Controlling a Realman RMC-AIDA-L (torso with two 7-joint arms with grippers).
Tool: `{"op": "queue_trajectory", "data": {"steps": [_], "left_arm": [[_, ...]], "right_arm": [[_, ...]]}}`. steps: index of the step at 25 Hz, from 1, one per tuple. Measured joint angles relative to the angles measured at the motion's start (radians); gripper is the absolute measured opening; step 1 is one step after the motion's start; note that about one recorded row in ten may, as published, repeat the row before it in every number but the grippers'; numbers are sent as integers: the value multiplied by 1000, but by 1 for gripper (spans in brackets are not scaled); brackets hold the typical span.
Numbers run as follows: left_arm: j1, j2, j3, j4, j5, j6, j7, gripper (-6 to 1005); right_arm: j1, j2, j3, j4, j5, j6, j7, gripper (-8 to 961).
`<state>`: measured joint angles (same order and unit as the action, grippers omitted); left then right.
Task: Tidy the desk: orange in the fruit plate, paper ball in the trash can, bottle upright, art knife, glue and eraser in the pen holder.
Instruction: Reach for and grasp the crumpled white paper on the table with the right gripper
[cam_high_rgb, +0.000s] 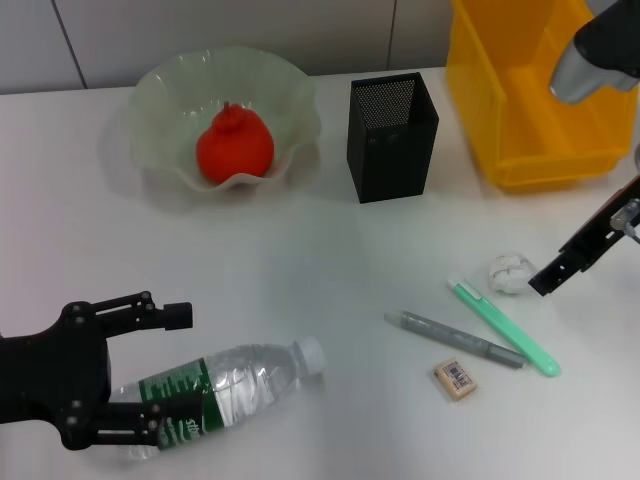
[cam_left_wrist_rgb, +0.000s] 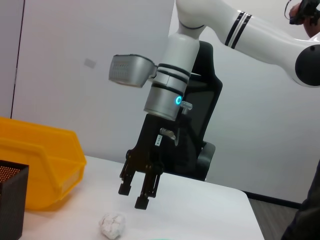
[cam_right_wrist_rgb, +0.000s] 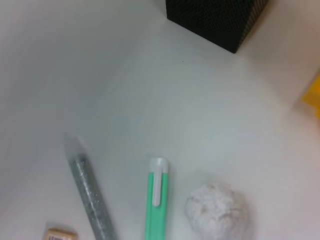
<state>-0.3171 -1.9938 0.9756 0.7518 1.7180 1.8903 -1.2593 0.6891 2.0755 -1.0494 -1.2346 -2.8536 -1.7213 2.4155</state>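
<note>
Our right claw (cam_high_rgb: 553, 277) hangs just above the table (cam_high_rgb: 300, 270), close beside the paper ball (cam_high_rgb: 507, 272) and not touching it. In the left wrist view its fingers (cam_left_wrist_rgb: 142, 192) stand wide apart, with nothing between them. We judge that it is placed there to come down on the paper ball next, because the yellow trash can (cam_high_rgb: 520, 130) stands near behind the ball, an easy way to carry it.

Our left claw (cam_high_rgb: 150, 370) is far from the paper ball, at the near corner of the table. Its fingers are wide, well above the lying bottle (cam_high_rgb: 235, 385); they do not press it yet. We think it is held so to stand the bottle upright.

Beside the paper ball, toward the bottle, lie the green art knife (cam_high_rgb: 503, 327), then the grey glue stick (cam_high_rgb: 455, 340), then the small eraser (cam_high_rgb: 456, 379). All three are still outside the black pen holder (cam_high_rgb: 392, 135), which stands behind them. The orange (cam_high_rgb: 234, 148) already sits in the fruit plate (cam_high_rgb: 160, 95), to the left of the pen holder.
</note>
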Motion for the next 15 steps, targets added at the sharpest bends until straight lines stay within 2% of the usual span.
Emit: {"op": "queue_trajectory", "data": {"steps": [7,15], "left_arm": [[-1,-4,3,0,0,-3,1,848],[0,-7,0,-1,0,-8,1,848]], "right_arm": [[10,1,-16,103,8,126,0,767],[18,3,-32,143,46,161,-11,767]]}}
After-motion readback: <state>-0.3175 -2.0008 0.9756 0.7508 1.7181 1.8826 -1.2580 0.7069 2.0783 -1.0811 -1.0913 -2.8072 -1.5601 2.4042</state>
